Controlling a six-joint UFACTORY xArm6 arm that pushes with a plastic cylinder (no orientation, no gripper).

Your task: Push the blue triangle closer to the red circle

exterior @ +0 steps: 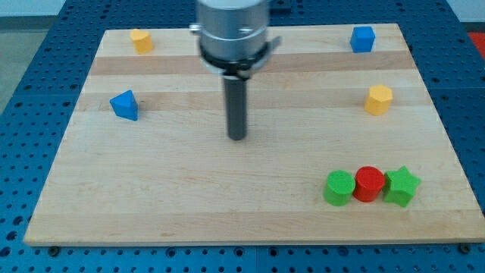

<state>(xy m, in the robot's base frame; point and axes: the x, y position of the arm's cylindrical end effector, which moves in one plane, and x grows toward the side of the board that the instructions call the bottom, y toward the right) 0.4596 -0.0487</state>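
The blue triangle (125, 105) lies on the wooden board at the view's left. The red circle (370, 183) sits at the view's lower right, between a green circle (339, 187) on its left and a green star (402, 186) on its right, both touching it or nearly so. My tip (238, 137) is near the board's middle, well to the right of the blue triangle and apart from every block.
A yellow block (141, 40) lies at the view's top left. A blue cube (363, 39) lies at the top right. A yellow hexagon (379, 99) lies below it. The board's edge (242, 241) runs along the view's bottom.
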